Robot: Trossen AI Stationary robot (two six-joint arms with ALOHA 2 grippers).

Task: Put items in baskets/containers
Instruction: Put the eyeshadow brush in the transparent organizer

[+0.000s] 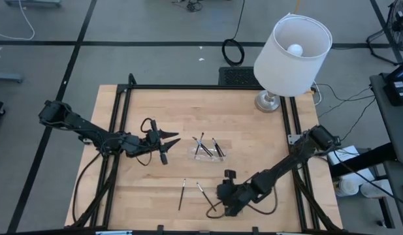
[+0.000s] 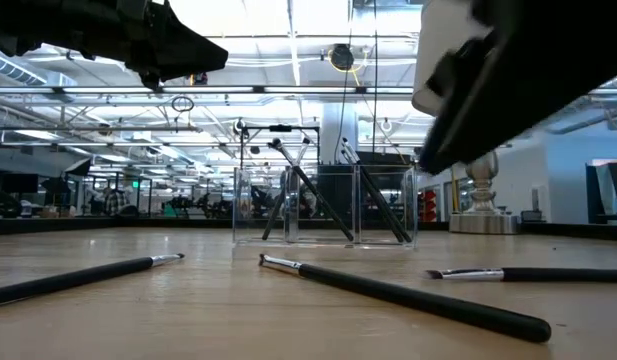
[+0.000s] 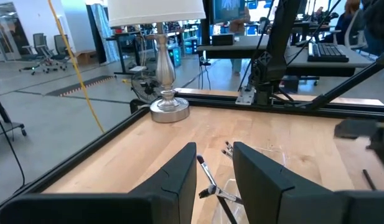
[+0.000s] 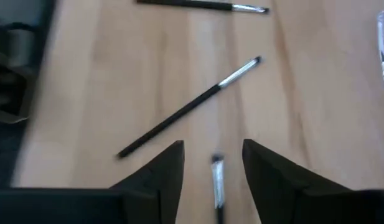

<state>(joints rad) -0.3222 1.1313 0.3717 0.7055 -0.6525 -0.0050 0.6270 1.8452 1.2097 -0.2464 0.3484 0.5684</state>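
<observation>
Clear tray (image 1: 208, 151) sits mid-table, several sticks already leaning inside it; in the low view the tray (image 2: 324, 205) shows them propped at angles against its walls. Loose sticks remain on the near half of the board: one (image 1: 181, 194) lying roughly front-to-back, a second (image 1: 202, 191) slanted just beside it, and a third in front of the right gripper (image 1: 228, 198). In the right wrist view that third stick (image 4: 217, 185) lies in the gap between the two dark fingers, silvery end pointing away from the wrist, long axis running in line with the gripper's reach; fingers spread, nothing pinched, not yet touching the stick as far as can be told. The slanted stick (image 4: 190, 107) lies just beyond, diagonal, another (image 4: 203, 5) farther off. Right arm is clearly the nearer one for these loose sticks. Left gripper (image 1: 167, 145) hangs beside the tray, on its left, fingers apart and empty (image 3: 213, 180), looking over the tray's contents toward the lamp (image 1: 289, 55). Likely next call: close across the stick's axis, then carry toward the tray, which lies up-table.
</observation>
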